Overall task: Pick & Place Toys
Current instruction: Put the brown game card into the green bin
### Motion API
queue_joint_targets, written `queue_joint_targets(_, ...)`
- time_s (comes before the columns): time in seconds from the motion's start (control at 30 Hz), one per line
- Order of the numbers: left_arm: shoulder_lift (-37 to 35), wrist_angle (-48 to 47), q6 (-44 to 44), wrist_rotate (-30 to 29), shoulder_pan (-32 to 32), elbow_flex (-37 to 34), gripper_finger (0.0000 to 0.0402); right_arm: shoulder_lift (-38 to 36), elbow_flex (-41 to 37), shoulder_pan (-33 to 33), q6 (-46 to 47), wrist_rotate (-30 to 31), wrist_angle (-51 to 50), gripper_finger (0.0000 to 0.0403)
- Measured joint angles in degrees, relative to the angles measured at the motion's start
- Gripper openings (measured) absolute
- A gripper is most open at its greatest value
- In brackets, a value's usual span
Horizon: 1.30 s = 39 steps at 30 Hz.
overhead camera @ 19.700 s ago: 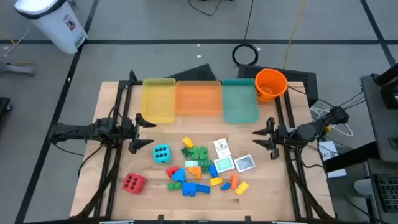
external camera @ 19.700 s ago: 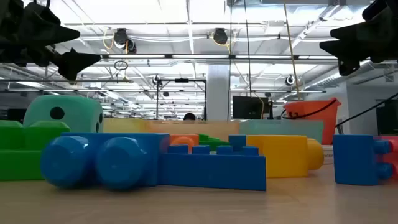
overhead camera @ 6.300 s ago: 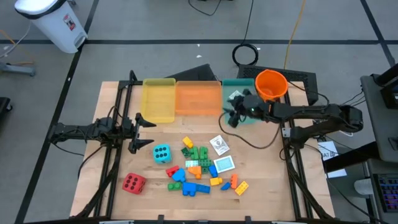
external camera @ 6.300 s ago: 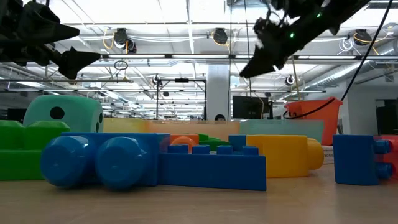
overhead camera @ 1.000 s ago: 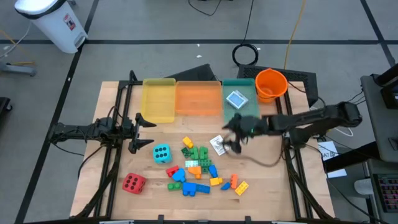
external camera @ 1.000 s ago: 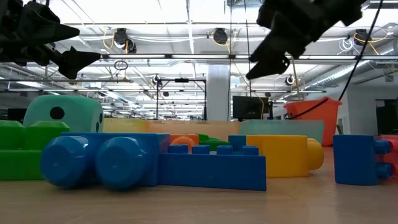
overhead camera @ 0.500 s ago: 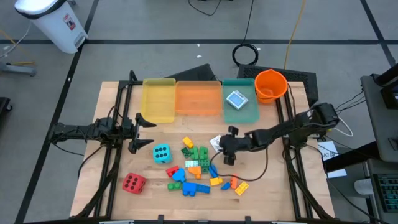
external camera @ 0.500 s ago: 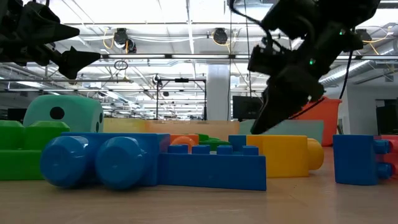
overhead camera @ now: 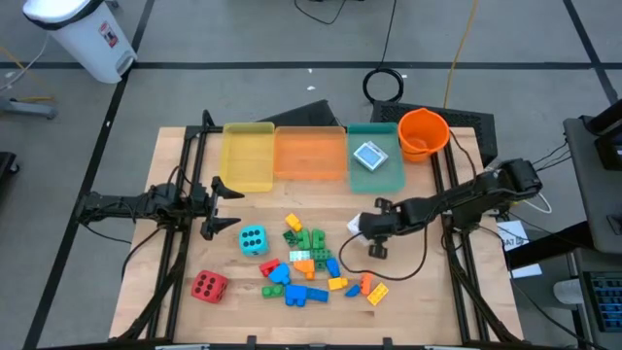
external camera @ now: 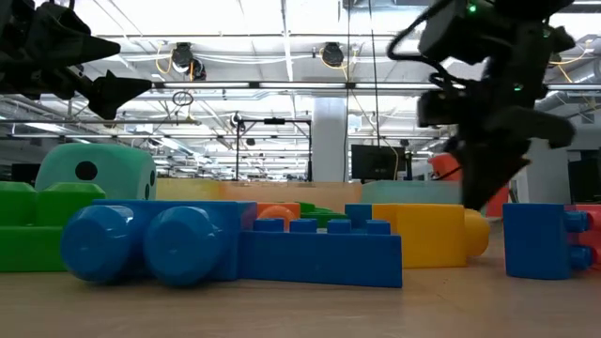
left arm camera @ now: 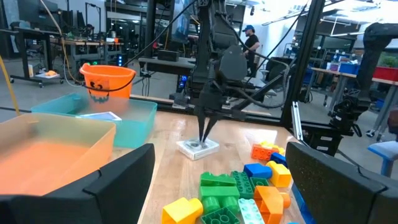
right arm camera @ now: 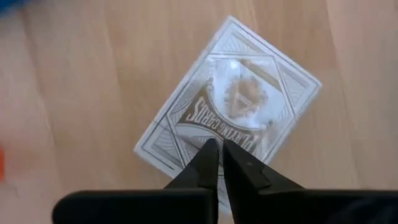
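Observation:
A white card pack [right arm camera: 230,118] lies flat on the table to the right of the brick pile [overhead camera: 311,261]; it also shows in the high view [overhead camera: 357,225] and the left wrist view [left arm camera: 198,147]. My right gripper [right arm camera: 217,151] stands over it, fingers shut and pointing down. A second card pack [overhead camera: 369,156] lies in the teal tray [overhead camera: 381,178]. The cyan die [overhead camera: 253,239] and the red die [overhead camera: 208,286] rest on the table to the left of the bricks. My left gripper [overhead camera: 231,206] waits open at the table's left, above the table. My right gripper sets its shut fingertips [left arm camera: 203,138] on the pack's printed top face [right arm camera: 239,134], near the middle. The fingers come from above, pointing down. The pack lies flat on the table.
The yellow tray [overhead camera: 249,156], the orange tray [overhead camera: 309,154] and the teal tray stand side by side along the far edge, with an orange bucket [overhead camera: 423,131] at the far right. Bare wood [overhead camera: 408,282] lies to the right of the bricks.
My right gripper has come down from above the table and gone toward the table's right edge, and now stands on the card pack. The pack has slid a little toward the right edge, away from the bricks, and still lies flat.

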Motion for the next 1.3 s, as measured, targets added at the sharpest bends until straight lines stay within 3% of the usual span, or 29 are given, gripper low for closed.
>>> queue_joint_targets(0.27,0.0,0.0,0.0,0.0,0.0,0.0,0.0365,-10.8,-0.3,0.0,5.2,0.0,-10.4,0.0017)
queue_joint_targets(0.4,0.0,0.0,0.0,0.0,0.0,0.0,0.0365,-15.0,-1.6,0.0,0.0,0.0,-9.1,0.004)
queue_joint_targets(0.53,0.0,0.0,0.0,0.0,0.0,0.0,0.0365,-17.5,-4.5,0.0,-4.9,-0.3,-4.9,0.0098)
queue_joint_targets(0.8,0.0,0.0,0.0,0.0,0.0,0.0,0.0365,-16.7,-11.4,0.0,-9.8,-0.2,6.4,0.0285)
queue_joint_targets(0.93,0.0,0.0,0.0,0.0,0.0,0.0,0.0365,-15.8,-13.3,-0.3,-10.2,-0.3,10.0,0.0359)
queue_joint_targets(1.07,0.0,0.0,0.0,0.0,0.0,0.0,0.0365,-14.4,-13.7,-2.0,-11.0,-1.0,10.1,0.0395)
queue_joint_targets(1.3,0.0,0.0,0.0,0.0,0.0,0.0,0.0365,-9.5,-13.6,-5.8,-11.2,-7.0,10.8,0.0394)
